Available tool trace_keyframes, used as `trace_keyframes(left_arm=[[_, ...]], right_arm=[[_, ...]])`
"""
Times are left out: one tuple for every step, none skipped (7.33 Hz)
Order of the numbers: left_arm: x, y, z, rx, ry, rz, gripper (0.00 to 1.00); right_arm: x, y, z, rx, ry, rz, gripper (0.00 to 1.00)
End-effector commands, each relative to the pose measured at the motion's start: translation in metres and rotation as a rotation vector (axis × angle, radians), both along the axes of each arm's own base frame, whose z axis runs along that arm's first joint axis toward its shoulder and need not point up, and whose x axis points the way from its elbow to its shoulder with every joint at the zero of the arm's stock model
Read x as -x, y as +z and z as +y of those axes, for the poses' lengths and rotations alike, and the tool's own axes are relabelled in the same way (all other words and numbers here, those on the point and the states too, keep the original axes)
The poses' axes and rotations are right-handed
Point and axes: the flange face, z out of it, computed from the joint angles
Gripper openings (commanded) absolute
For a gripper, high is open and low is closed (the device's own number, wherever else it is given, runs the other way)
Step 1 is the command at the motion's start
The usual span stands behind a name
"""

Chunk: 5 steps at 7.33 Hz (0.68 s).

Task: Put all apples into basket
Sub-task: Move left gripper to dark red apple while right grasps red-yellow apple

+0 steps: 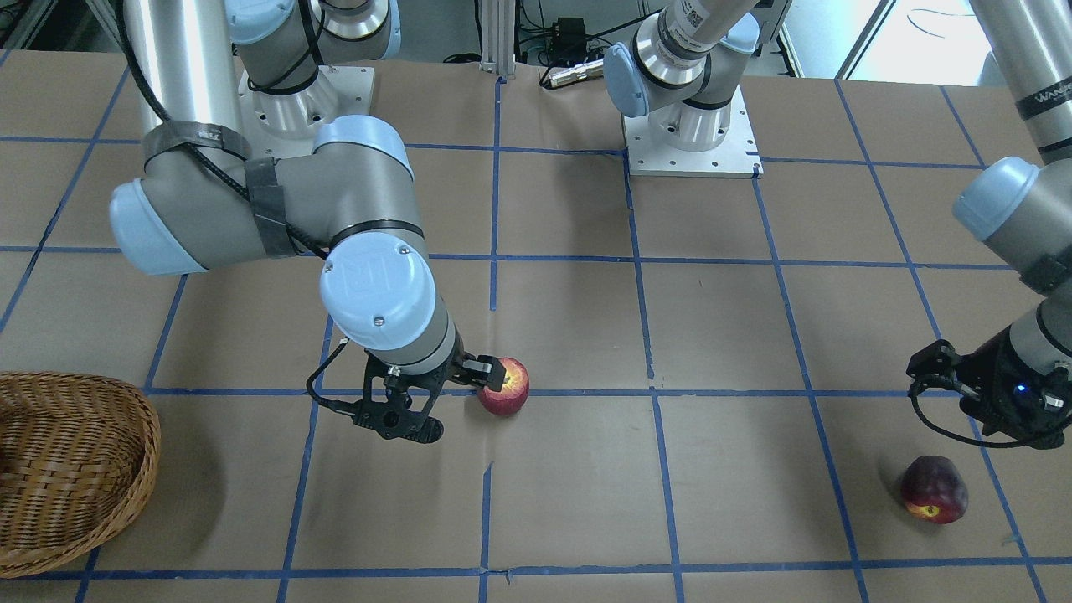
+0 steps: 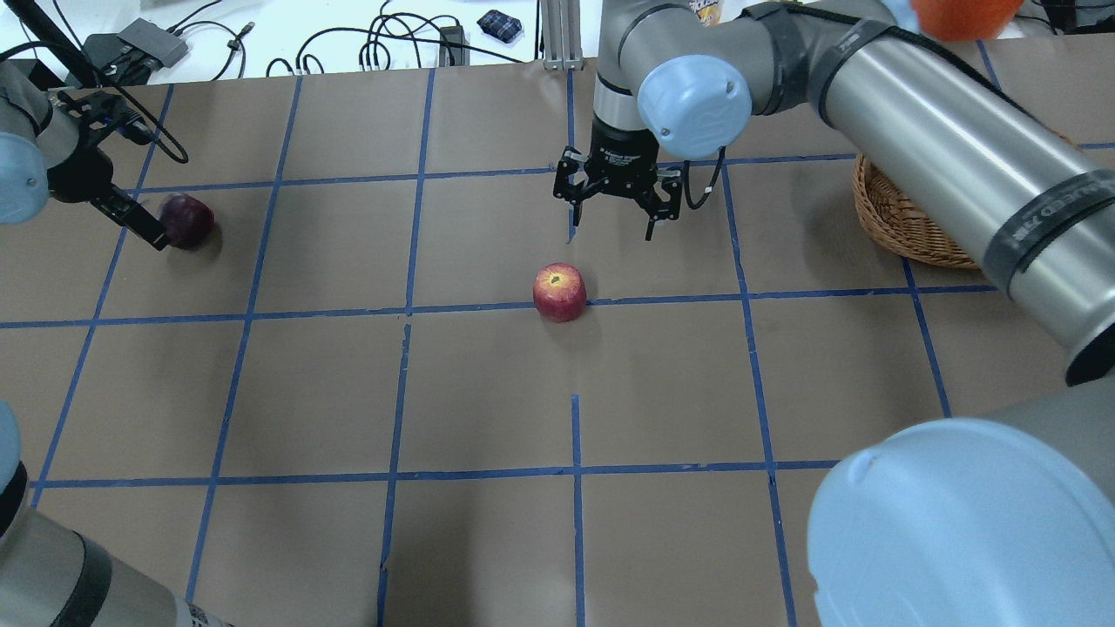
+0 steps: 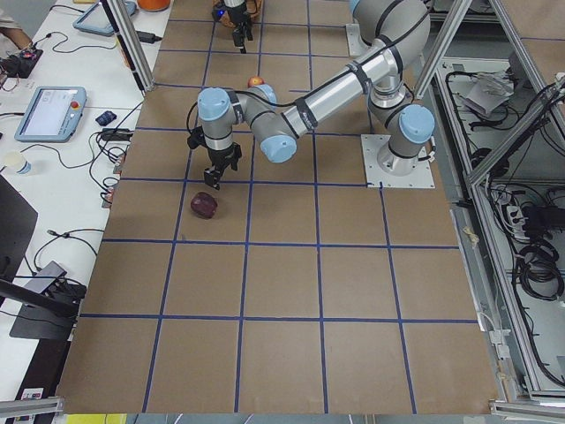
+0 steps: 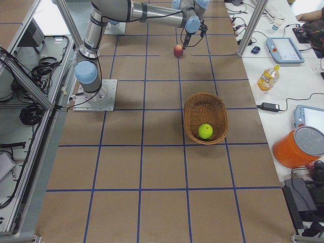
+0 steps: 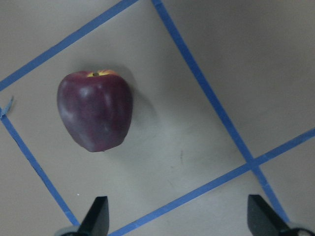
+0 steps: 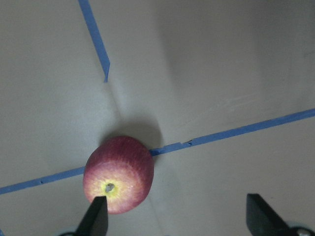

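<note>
Orientation: maroon apple point(image 5: 94, 110) on side, axis level | red apple point(image 2: 559, 292) stem-up | left end effector point(image 5: 179, 216), right end effector point(image 6: 178, 216): apart

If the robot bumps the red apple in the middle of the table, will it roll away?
Probably yes: the red apple is round and sits loose on the flat table, with nothing beside it to stop it. Its skin looks smooth, so it might slip if the open right end effector pinches it off-centre. It looks firm, not squishy.

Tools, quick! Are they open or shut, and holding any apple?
Left tool: open, holding nothing, near the maroon apple.
Right tool: open, holding nothing, near the red apple.
</note>
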Motion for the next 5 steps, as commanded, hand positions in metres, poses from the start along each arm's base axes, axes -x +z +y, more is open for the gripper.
trace_keyframes(left_arm=[[-0.021,-0.025,-0.025,-0.002,-0.050,0.002,1.00],[-0.026,-0.041,-0.033,0.019,-0.054,-0.007,1.00],[-0.029,-0.050,-0.038,0.037,-0.057,-0.021,1.00],[-0.032,-0.055,-0.044,0.062,-0.070,-0.035,1.00],[-0.033,-0.057,-0.048,0.072,-0.055,-0.037,1.00]], right_arm=[[-0.029,-0.038,0.015,-0.062,-0.002,-0.038,1.00],[-0.032,-0.045,0.015,-0.075,-0.003,-0.052,1.00],[-0.038,-0.052,0.015,-0.097,-0.006,-0.085,1.00],[-0.040,-0.055,0.016,-0.103,-0.004,-0.090,1.00],[-0.040,-0.062,0.015,-0.111,-0.003,-0.087,1.00]])
